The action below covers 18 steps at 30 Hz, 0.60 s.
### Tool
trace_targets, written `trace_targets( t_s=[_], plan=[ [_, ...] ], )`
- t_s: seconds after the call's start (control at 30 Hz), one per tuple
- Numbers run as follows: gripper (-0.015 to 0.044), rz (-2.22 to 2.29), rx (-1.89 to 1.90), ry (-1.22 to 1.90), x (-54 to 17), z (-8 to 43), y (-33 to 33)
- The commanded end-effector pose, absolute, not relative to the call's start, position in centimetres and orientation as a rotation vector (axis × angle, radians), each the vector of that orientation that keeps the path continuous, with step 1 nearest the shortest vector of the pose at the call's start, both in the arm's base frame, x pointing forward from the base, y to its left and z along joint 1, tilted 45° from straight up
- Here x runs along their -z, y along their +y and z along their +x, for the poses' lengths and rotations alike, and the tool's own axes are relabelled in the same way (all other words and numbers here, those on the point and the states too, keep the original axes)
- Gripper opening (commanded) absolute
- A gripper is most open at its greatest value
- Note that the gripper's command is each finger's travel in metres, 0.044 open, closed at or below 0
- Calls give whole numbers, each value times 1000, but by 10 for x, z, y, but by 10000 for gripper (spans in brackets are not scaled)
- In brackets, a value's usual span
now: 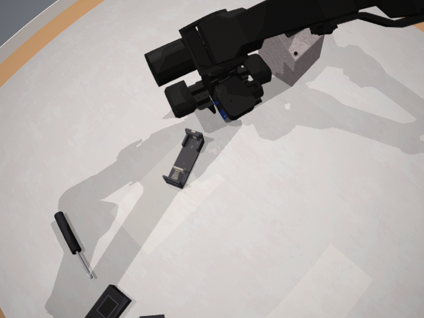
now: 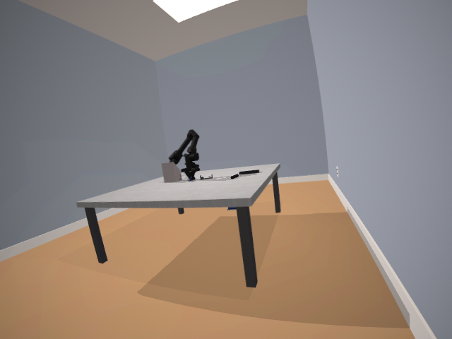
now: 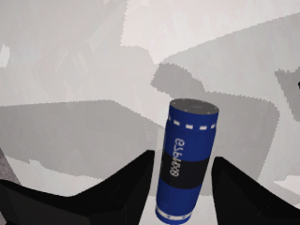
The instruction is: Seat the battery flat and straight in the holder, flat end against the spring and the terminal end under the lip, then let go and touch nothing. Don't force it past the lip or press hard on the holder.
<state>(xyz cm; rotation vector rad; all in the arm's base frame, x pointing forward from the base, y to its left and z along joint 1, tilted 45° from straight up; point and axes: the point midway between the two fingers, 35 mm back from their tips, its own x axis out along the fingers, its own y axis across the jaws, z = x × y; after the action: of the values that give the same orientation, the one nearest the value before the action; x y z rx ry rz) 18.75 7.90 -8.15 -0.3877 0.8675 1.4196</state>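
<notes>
The black two-fingered end effector (image 3: 182, 178) is down low over the table, its fingers standing either side of a small blue cylindrical battery with a dark band and white dashed rings (image 3: 187, 159). In the wrist view narrow slivers of gap show between each finger and the battery's sides, so the fingers are partly closed around it, roughly a third open, with no grip made: it has hold of nothing. The battery lies on its side on the pale grey table (image 1: 273, 205), its grey flat cap turned toward the wrist camera. From above almost all of it is hidden under the end effector (image 1: 218, 109); only a blue sliver (image 1: 223, 114) peeks out at the lower edge.

Just beyond that, nearer the middle of the table, sits the dark grey open battery holder (image 1: 183, 158), long and narrow, lying at a slant. A coiled metal spring (image 1: 175, 175) shows at its end farther from the arm, and the lipped end faces the end effector. The holder has nothing in it and is apart from the battery.

Behind the black arm (image 2: 184, 145) stands a speckled grey block (image 1: 297, 56), partly covered by the arm from above. Well away, toward the table's edge, lies a black-handled screwdriver with a thin metal shaft (image 1: 72, 242), and beyond it a flat black rectangular device (image 1: 107, 304) at the frame's bottom.
</notes>
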Motion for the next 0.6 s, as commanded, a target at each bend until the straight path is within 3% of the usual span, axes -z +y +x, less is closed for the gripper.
trace_targets(
  t_s=[0.0, 0.23, 0.57],
  plan=[
    [118, -381, -1419, 867, 82, 187, 80],
    [74, -381, -1419, 867, 82, 187, 80],
    [74, -393, -1411, 873, 60, 191, 55]
  ],
)
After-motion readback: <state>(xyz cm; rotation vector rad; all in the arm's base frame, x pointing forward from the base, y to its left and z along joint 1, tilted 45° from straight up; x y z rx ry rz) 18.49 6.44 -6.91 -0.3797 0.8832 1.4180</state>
